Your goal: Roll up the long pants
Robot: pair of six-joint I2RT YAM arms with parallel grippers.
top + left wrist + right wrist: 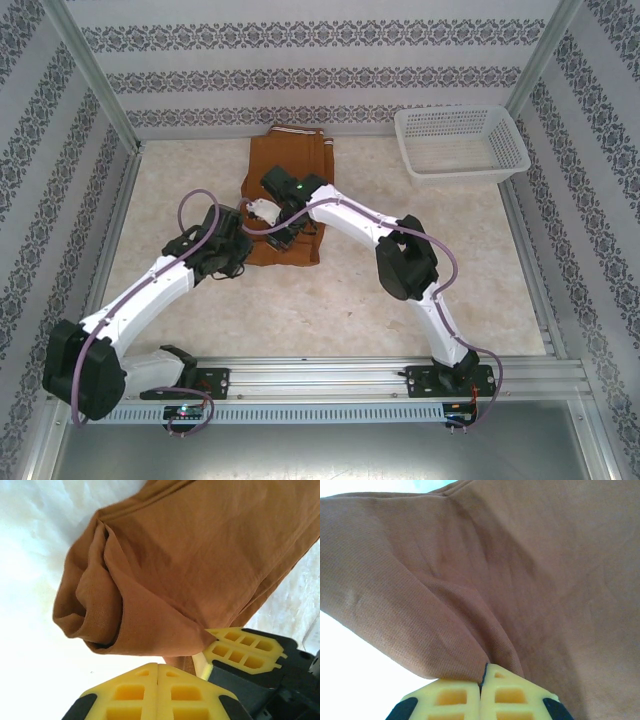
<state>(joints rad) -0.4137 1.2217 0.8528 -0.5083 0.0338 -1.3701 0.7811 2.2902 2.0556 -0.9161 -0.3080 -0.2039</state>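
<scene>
The long pants (290, 160) lie folded into a narrow rust-brown strip running from the back wall toward the middle of the table, pale waistband at the far end. Their near end is rolled into a loose coil (95, 610). My left gripper (238, 256) sits at the coil's left corner; its yellow jaws (158, 666) are pressed together with a strip of cloth drawn down behind them. My right gripper (287, 243) is at the near end too, its fingers (245, 647) touching the cloth. Its jaws (485, 666) are shut on a fold of the pants (520, 570).
A white plastic basket (465, 170) stands at the back right. Patterned walls and metal posts (95, 75) close in the table on three sides. The pale tabletop (330, 300) lies bare between the pants and the arm bases.
</scene>
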